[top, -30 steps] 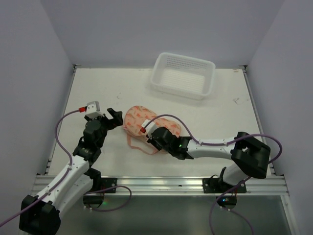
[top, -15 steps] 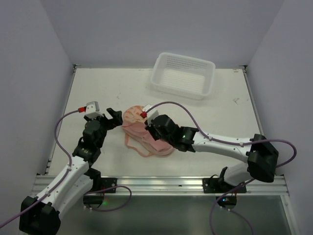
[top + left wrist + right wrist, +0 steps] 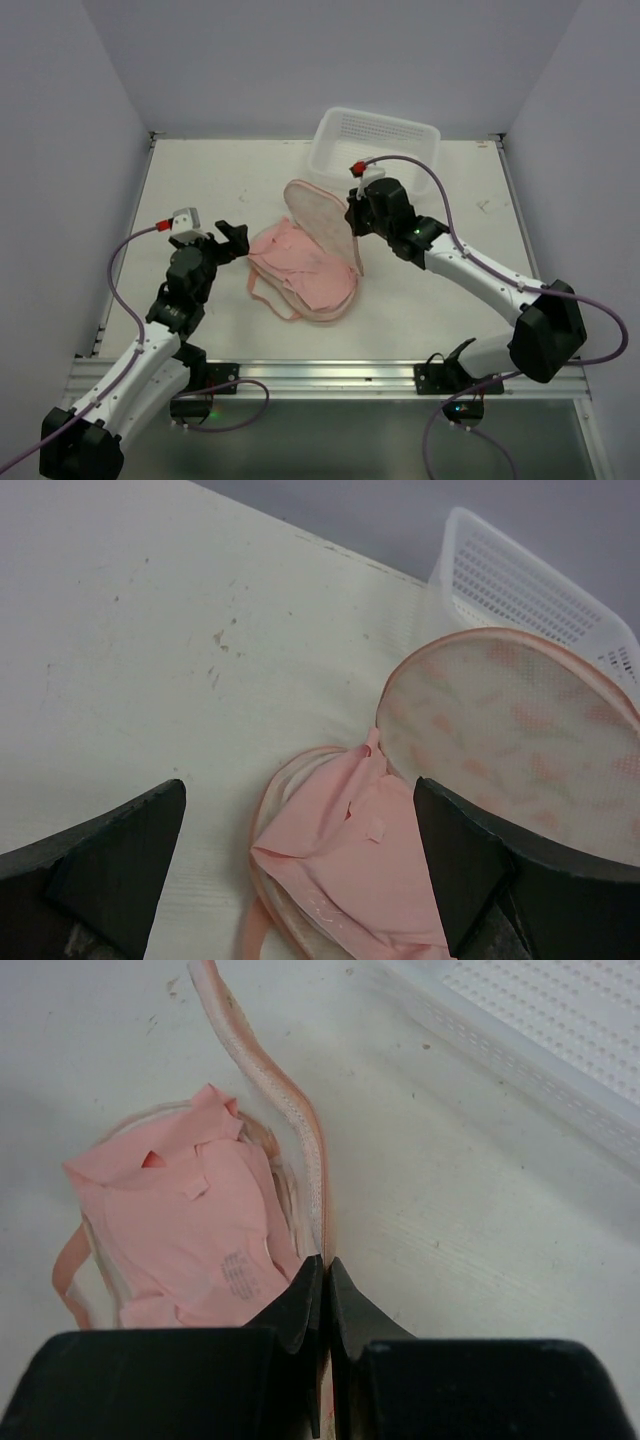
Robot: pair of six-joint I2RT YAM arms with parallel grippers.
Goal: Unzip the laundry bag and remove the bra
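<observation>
The laundry bag (image 3: 322, 212) lies open at mid-table, its mesh-lined upper flap (image 3: 510, 720) standing up. My right gripper (image 3: 354, 218) is shut on the flap's zipper edge (image 3: 270, 1070) and holds it raised; the pinch shows in the right wrist view (image 3: 326, 1260). The light-pink bra (image 3: 300, 268) lies uncovered in the bag's lower half, with a strap looping out at the near left. It also shows in both wrist views (image 3: 370, 850) (image 3: 190, 1230). My left gripper (image 3: 232, 240) is open and empty, just left of the bag, its jaws wide on either side of the bra (image 3: 300, 790).
A white plastic lattice basket (image 3: 375, 150) stands at the back right, close behind the raised flap and my right wrist. It also shows in the left wrist view (image 3: 520, 580) and the right wrist view (image 3: 540, 1040). White walls close in the table on three sides.
My right gripper has moved up and toward the back right with the bag's flap edge, swinging the flap open and uncovering the bra. The left arm has not moved.
</observation>
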